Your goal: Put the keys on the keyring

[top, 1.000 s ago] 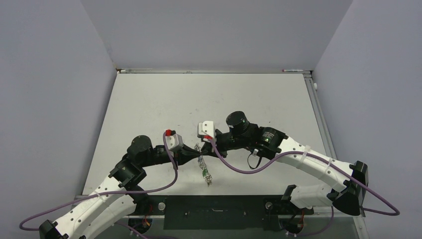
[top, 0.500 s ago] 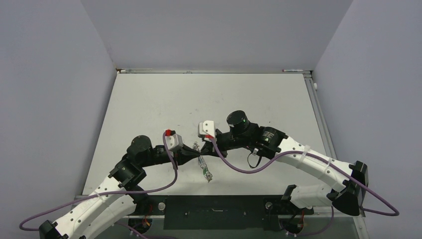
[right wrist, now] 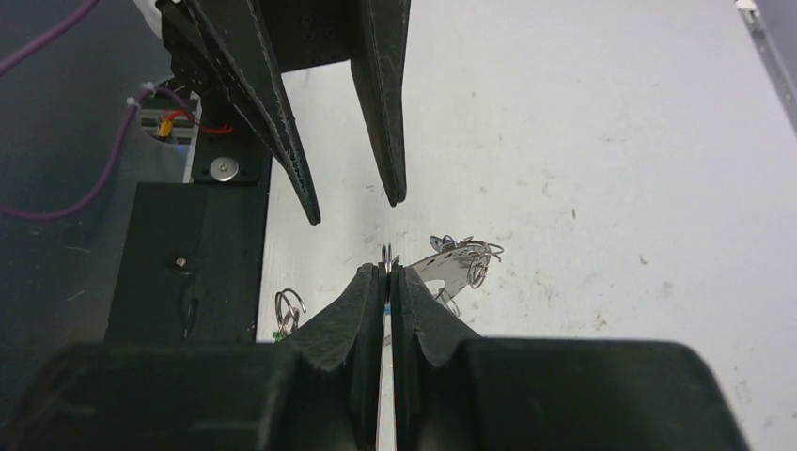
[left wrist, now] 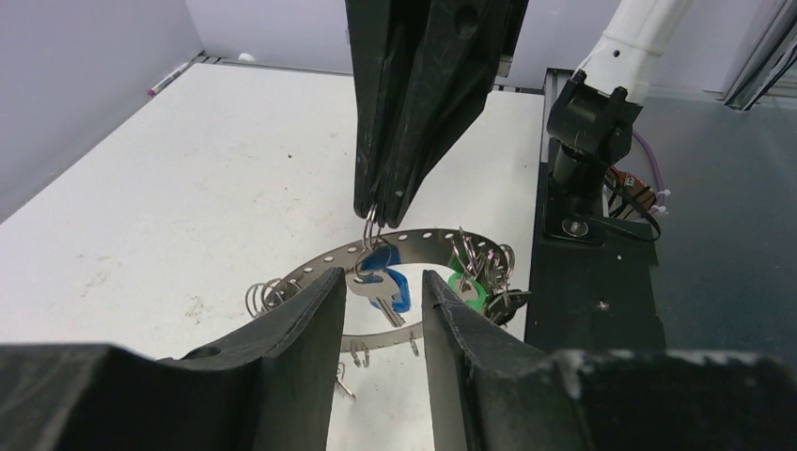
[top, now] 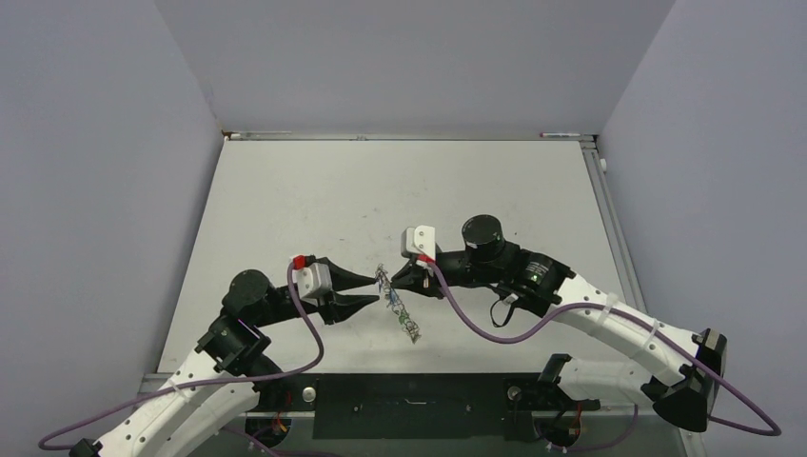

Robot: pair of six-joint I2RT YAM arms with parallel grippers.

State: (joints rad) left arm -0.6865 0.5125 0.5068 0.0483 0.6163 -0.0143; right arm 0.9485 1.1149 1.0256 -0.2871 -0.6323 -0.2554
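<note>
In the right gripper [left wrist: 381, 209] hangs a blue-tagged key [left wrist: 381, 287]

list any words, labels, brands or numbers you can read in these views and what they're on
No text reads clearly in any view.
Label on the right arm's motor: too small to read.
Blue tag on the key hanging from the right end effector: no writing visible.
Green tag: no writing visible.
Keyring: only punched holes, no marks.
</note>
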